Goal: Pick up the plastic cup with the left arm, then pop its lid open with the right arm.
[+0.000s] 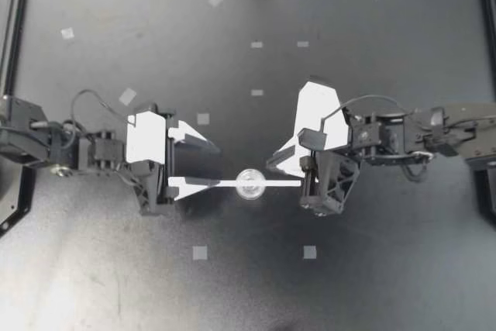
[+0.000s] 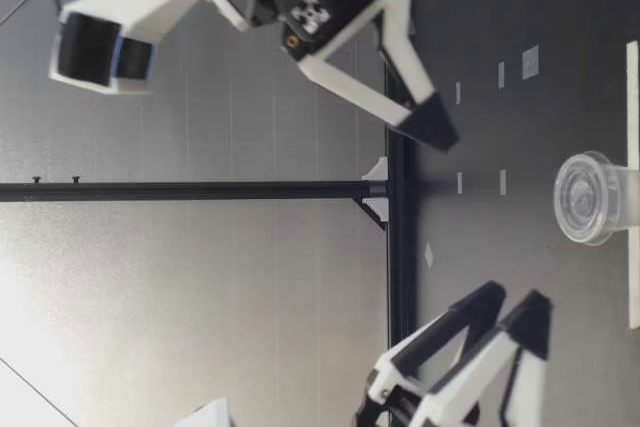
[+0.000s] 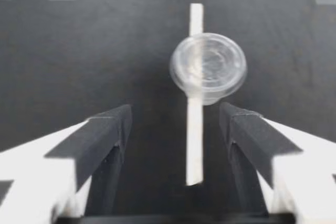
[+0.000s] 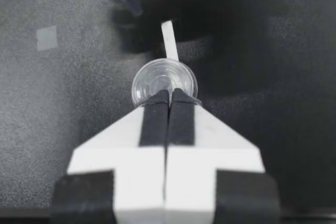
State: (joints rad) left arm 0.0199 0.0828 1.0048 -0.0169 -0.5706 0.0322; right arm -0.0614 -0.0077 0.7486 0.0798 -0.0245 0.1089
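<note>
A small clear lidded cup [image 1: 250, 184] stands on a thin white strip [image 1: 279, 184] on the black table. My left gripper [image 1: 217, 165] is open just beside the cup, its lower finger lying along the strip. In the left wrist view the cup [image 3: 208, 66] sits a little ahead of the open fingers [image 3: 105, 135], and the strip [image 3: 195, 140] runs between them. My right gripper [image 1: 271, 167] is shut and holds nothing. Its tip [image 4: 169, 95] hangs over the cup's [image 4: 157, 80] near rim. In the low view it [image 2: 435, 127] is well above the cup [image 2: 590, 197].
Small grey tape squares dot the table, two of them in front of the grippers [image 1: 200, 253] [image 1: 309, 252]. A black frame rail [image 2: 395, 207] borders the table's far edge. My left gripper [image 2: 512, 305] also hovers above the surface.
</note>
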